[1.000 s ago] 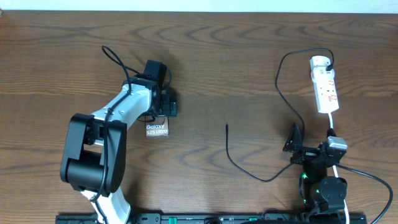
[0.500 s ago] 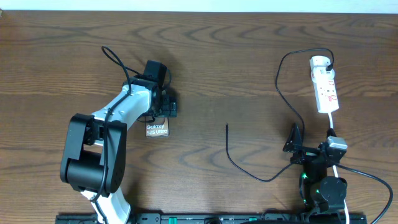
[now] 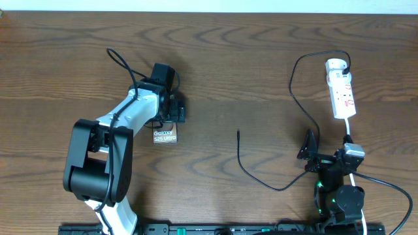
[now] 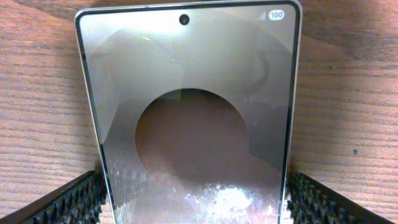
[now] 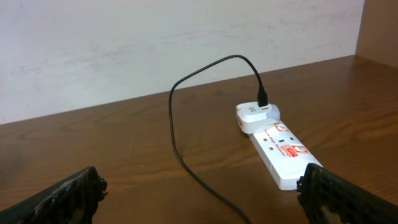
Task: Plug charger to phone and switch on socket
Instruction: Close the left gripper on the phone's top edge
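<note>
Standing here watching, and the left end effector (image 4: 196, 200) is just starting to close around the phone (image 4: 196, 112). In the wrist view its ribbed pads (image 4: 68, 199) sit just outside both long edges, with the screen facing up. The phone is on the left side of the surface (image 3: 261, 65), partly tucked under that arm.

The right end effector (image 5: 202, 196) is released, spread wide with nothing in it, and held up near its own base. The charger (image 3: 239, 147) trails across the middle of the surface. Its connector tip (image 3: 239, 133) lies free, well apart from the phone and from both arms. The socket (image 3: 342, 94) sits at the far right with the cable's other end already plugged into it.

My take is that the job right now is just pinning the phone so it can't skate when the plug goes in. I'd make that squeeze firm but square on the edges and not lift or twist it. The right arm should pinch the cable just behind the tip, not on the floppy part. I can't see the charging port from here, so it needs to check which end faces the cable first.
</note>
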Motion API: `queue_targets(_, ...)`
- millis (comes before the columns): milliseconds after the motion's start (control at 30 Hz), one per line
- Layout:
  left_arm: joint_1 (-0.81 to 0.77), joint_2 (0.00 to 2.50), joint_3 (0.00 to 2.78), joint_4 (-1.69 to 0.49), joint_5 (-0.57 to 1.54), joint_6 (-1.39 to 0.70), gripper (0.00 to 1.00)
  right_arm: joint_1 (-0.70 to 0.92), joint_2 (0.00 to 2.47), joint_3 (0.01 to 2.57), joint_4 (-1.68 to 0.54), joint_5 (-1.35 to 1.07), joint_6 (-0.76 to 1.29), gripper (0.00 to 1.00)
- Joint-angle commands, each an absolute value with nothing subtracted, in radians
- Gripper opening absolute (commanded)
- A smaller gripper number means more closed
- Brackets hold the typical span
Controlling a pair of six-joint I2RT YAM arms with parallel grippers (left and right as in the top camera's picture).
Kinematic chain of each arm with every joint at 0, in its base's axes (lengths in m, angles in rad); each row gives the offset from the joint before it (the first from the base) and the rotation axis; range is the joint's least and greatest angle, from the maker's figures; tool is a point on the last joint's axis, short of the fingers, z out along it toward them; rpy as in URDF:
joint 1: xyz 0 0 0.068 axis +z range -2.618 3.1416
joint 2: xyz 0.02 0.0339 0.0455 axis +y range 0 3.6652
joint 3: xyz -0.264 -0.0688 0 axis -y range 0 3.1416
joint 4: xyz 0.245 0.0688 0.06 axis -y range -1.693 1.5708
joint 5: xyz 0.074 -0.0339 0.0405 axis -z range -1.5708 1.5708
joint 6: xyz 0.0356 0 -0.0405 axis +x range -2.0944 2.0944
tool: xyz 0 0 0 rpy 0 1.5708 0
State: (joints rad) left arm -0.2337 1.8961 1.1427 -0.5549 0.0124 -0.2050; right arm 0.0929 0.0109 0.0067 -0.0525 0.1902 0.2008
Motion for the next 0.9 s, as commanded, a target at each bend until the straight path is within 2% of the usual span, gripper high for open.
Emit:
queue_targets(0,-0.231,1.902,1.119,-0.559,-0.012,-0.196,0.90,0.086,0.007,0.006,-0.056,0.188,0.193,0.99)
queue_targets(200,-0.231,1.902,1.119,-0.559,-0.012,-0.196,0.82,0.086,0.007,0.006,-0.056,0.188,0.193,0.99)
queue_targets(400,-0.231,1.902,1.119,-0.559,-0.012,-0.195,0.82,0.086,0.007,0.006,-0.056,0.188,0.193,0.99)
queue_targets(600,-0.231,1.902,1.119,-0.559,-0.012,-0.196,0.75,0.086,0.007,0.006,-0.056,0.188,0.193,0.99)
queue_targets(867,-0.231,1.902,1.119,-0.558,-0.012,-0.196,0.69,0.086,0.007,0.006,-0.056,0.188,0.193,0.99)
